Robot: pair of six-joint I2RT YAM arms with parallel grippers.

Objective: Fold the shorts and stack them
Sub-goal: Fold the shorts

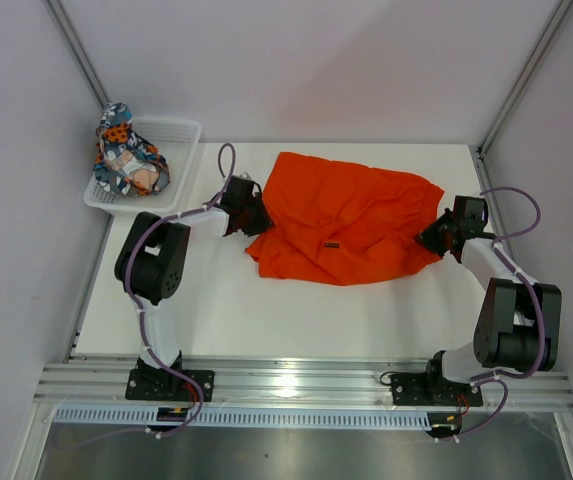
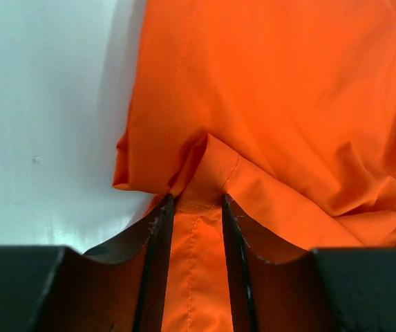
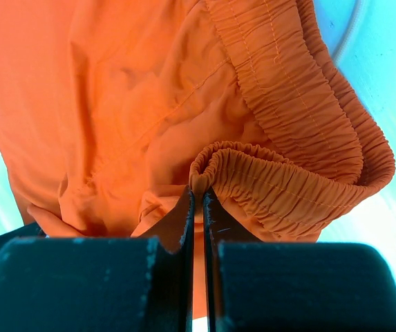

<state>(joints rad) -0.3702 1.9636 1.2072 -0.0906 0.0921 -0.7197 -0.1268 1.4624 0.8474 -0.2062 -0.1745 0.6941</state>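
What I see besides the job: basket, table, booth

On my overhead feed a white mesh basket [image 1: 181,138] sits at the far left corner of the white table [image 1: 316,320], close to the left wall [image 1: 16,150]. A ribbed metal rail [image 1: 296,380] runs along the near edge, and slanted metal posts [image 1: 78,50] frame the pale back wall [image 1: 296,70].

Light bright, even, from overhead | glare: white hotspot on the metal rail [image 1: 286,385] at the near edge of the table [image 1: 266,310] | shadows soft, narrow beside the orange shorts [image 1: 346,215] | overhead view sharp | wrist views: cloth crisp, bottom strip dark and blurred.
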